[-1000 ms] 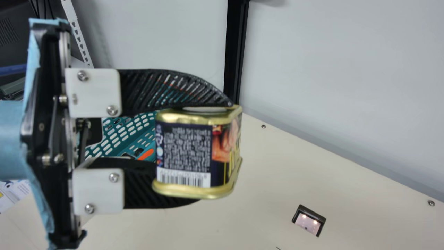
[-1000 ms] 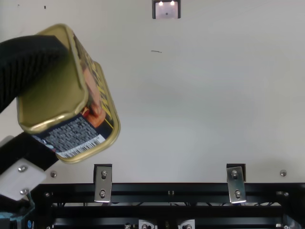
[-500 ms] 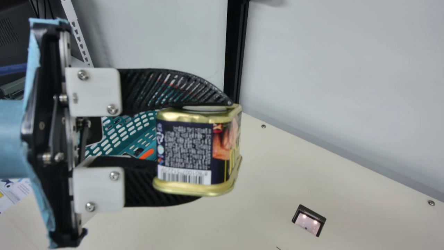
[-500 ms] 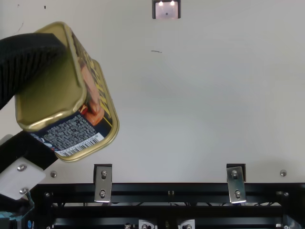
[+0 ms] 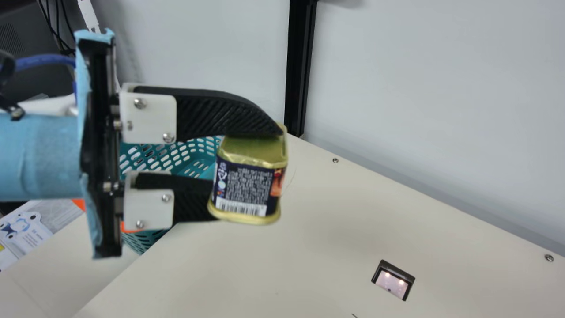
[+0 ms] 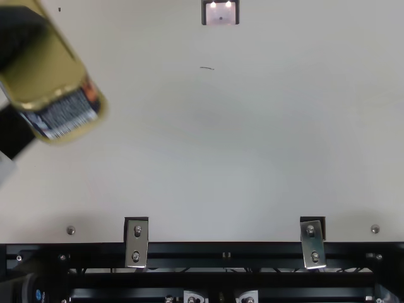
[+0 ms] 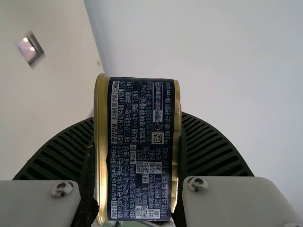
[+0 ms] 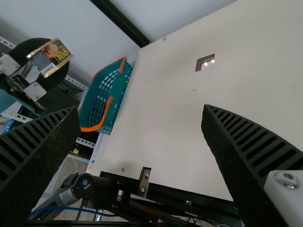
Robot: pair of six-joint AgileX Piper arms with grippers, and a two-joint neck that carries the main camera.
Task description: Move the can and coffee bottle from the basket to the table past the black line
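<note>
The gold-rimmed can (image 5: 247, 187) lies between the ribbed fingers of the left gripper (image 5: 258, 174), pinched toward their tips; the right gripper (image 8: 142, 108) stands spread wide.

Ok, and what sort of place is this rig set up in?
Likely a robotics lab or test bench: a cream table edged by a black metal frame, white slotted racking beside it, and loose cables behind.
</note>
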